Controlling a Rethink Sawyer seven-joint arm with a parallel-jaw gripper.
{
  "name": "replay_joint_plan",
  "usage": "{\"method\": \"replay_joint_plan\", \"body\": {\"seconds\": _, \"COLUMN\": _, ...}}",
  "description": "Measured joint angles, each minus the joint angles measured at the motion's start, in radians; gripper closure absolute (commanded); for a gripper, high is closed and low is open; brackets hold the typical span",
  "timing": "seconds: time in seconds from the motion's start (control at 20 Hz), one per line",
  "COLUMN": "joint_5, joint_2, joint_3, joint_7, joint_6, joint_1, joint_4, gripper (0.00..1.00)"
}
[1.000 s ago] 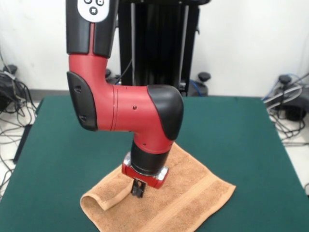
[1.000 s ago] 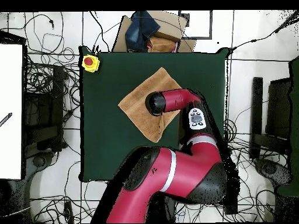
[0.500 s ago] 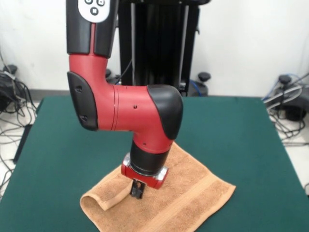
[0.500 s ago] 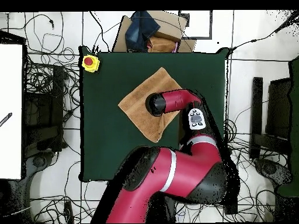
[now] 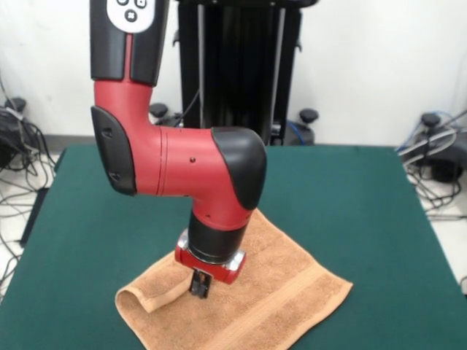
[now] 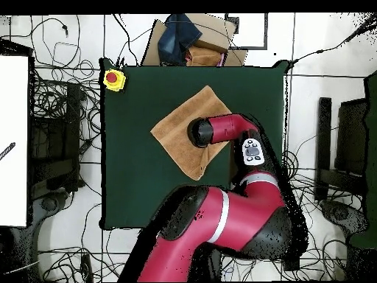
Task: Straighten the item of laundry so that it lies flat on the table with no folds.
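Note:
The tan terry towel (image 5: 284, 292) lies on the green table (image 5: 350, 197) near its front edge, turned like a diamond. Its left corner (image 5: 135, 297) is curled over into a raised fold. My gripper (image 5: 198, 289) points straight down onto the towel just right of that fold, with its fingers close together and pinching the cloth. In the overhead view the towel (image 6: 175, 127) sits at the middle of the table (image 6: 140, 184). There the arm's wrist (image 6: 202, 133) covers the gripper.
A yellow box with a red button (image 6: 113, 78) sits at one table corner. A cardboard box with dark cloth (image 6: 193, 35) stands beyond the table's edge. Cables lie on the floor all round.
My arm and gripper have shifted a little to the left in the front view. The towel has slid the same way with them, and the fold is still there.

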Motion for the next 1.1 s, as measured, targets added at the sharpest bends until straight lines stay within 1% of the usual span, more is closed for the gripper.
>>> {"method": "replay_joint_plan", "body": {"seconds": 0.6, "joint_5": 0.0, "joint_2": -0.009, "joint_3": 0.002, "joint_7": 0.0, "joint_6": 0.0, "joint_1": -0.024, "joint_4": 0.024, "gripper": 1.0}}
{"method": "replay_joint_plan", "body": {"seconds": 1.1, "joint_5": -0.001, "joint_2": -0.032, "joint_3": 0.001, "joint_7": 0.0, "joint_6": 0.0, "joint_1": -0.024, "joint_4": 0.073, "gripper": 1.0}}
